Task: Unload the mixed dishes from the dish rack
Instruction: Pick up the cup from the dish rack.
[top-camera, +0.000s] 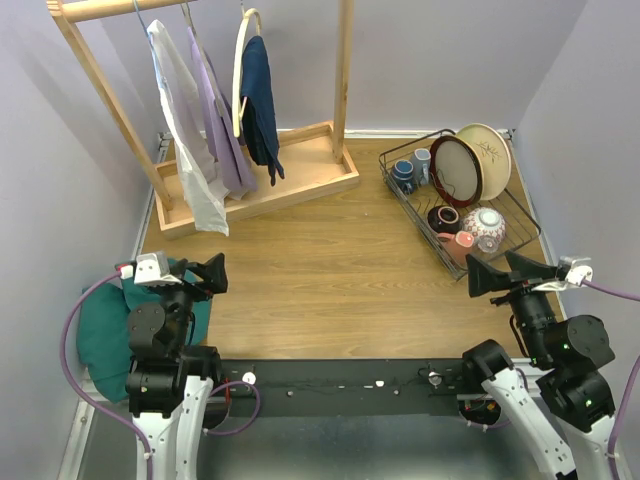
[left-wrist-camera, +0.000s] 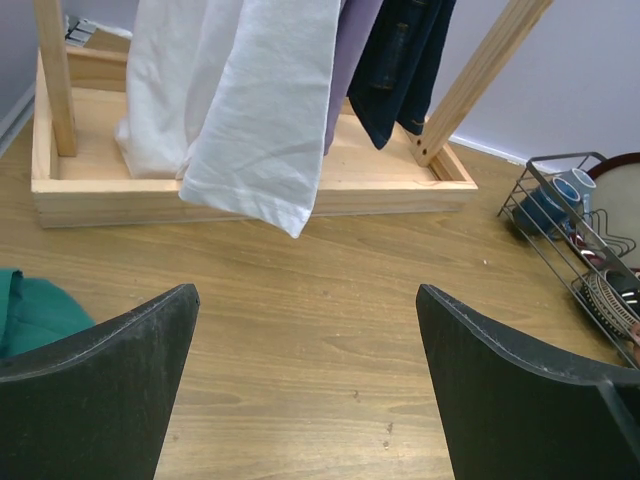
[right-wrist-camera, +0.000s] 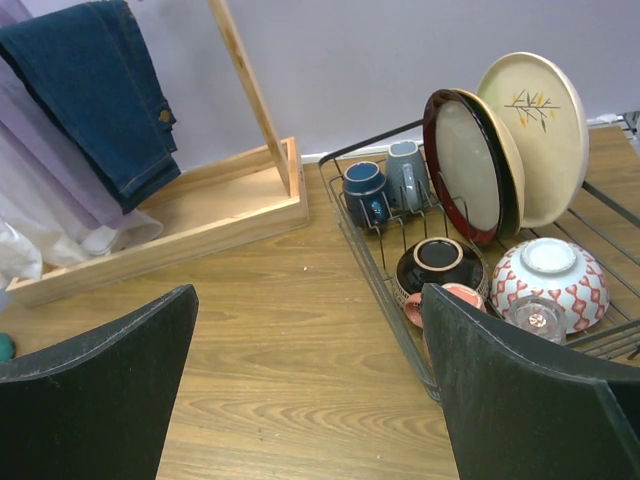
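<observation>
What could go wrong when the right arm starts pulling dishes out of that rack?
The red-rimmed plate and the twig plate stand upright, close together; lifting one may topple the other. The clear glass sits tight beside the patterned bowl, so the open right gripper could knock it.

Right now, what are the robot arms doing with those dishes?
Nothing is being handled yet. The left end effector and right end effector are open, empty and touching nothing. The dish rack is loaded: the twig plate and red-rimmed plate upright, plus bowls, mugs and a glass.
</observation>
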